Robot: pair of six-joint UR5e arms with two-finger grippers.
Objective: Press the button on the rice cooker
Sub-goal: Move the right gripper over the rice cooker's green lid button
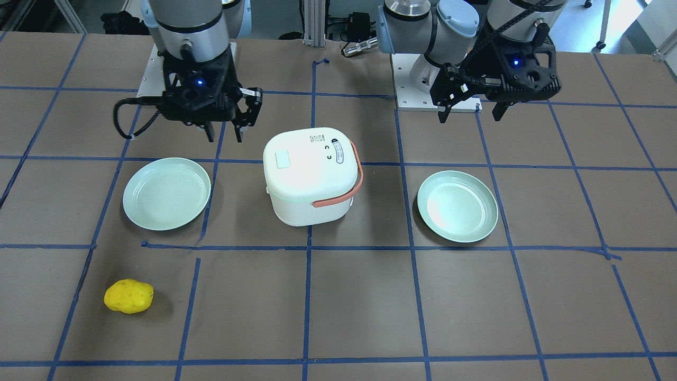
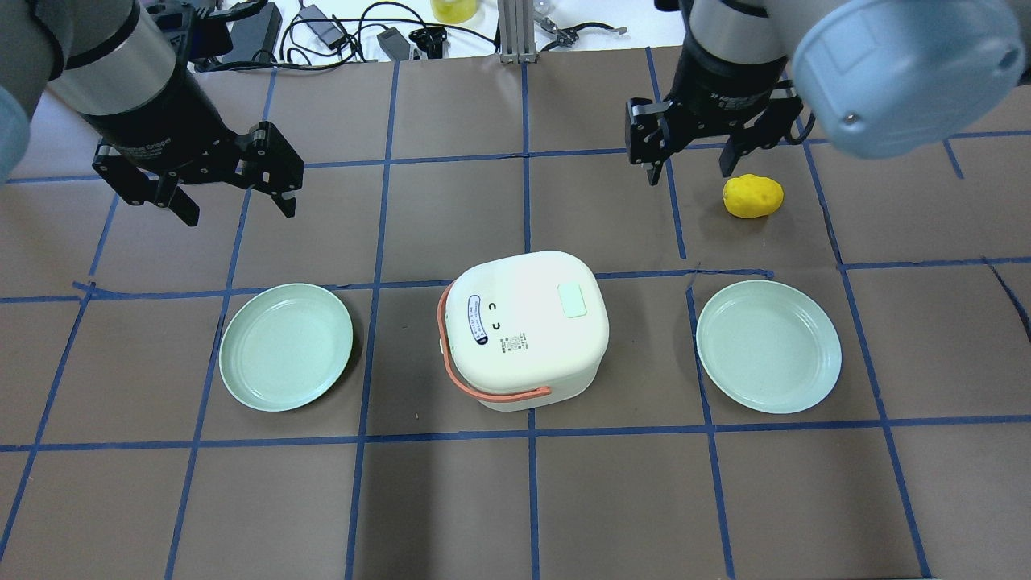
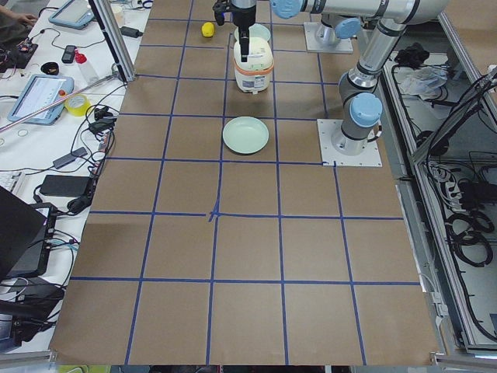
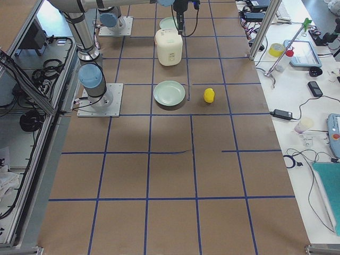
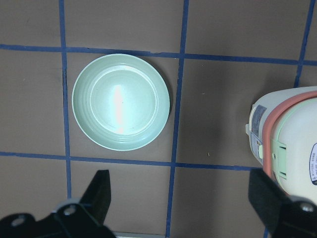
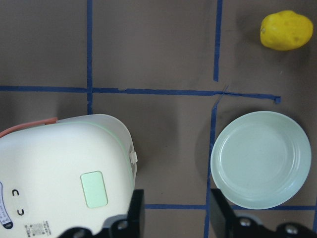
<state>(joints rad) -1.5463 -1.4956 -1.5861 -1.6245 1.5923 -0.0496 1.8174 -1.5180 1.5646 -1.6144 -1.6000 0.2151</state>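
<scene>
Overhead exterior, cooker [image 2: 523, 334]: white, lid shut, standing on the surface [image 2: 451, 499] between two empty green plates. Its orange handle [image 2: 503, 393] is folded down around the side facing the left plate [image 2: 286, 346].
Button [image 2: 574, 300]: pale green patch on the cooker's lid, off-centre on the half facing the right plate [image 2: 769, 346], away from the handle. Nothing touches it.
Right arm [image 2: 729, 72]: jaws parted and empty, hanging well above the surface off the cooker's right-plate side. In its wrist view the button lies below the jaws and off to one side, toward the cooker's middle.
Left arm [image 2: 137, 89]: jaws spread wide and empty, raised off the cooker's handle side. Its wrist view shows only the cooker's edge, not the button.
Nearer arm: the right, by judgement, since the button sits on its half of the lid. The press looks to call for a short move in over the cooker, then straight down, probably with one tip leading.
Yellow toy [image 2: 753, 196]: well apart from the cooker, past the right plate's far edge, out of that path.
Stage: press not yet made.
</scene>
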